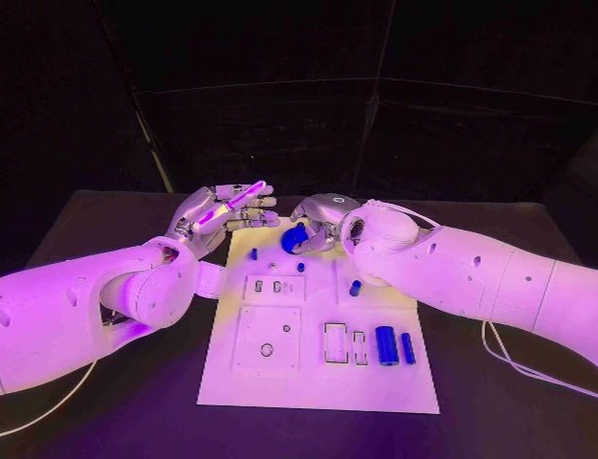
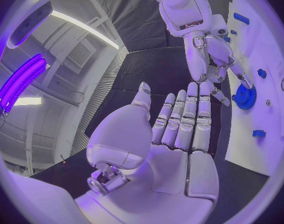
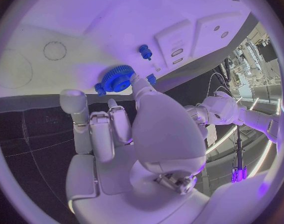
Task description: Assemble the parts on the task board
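Gear: a small round blue toothed gear [image 1: 295, 239] is sitting at the far end of the flat white task board [image 1: 320, 382], and the thumb of the right hand is touching it.
Right hand: the silver right hand [image 1: 322, 212] is reaching down over the far end of the board, with its thumb against the gear [image 3: 118, 78] and its other fingers clear of it.
Left hand: the silver left hand [image 1: 223, 212] is hanging just beside the far left corner of the board, with its fingers [image 2: 190, 115] straight, side by side and holding nothing.
Other parts: short blue pegs [image 1: 355, 286] are standing on the board, and blue cylinders [image 1: 386, 345] are lying near its right side.
Board: it is lying in the middle of the black counter [image 1: 520, 421].
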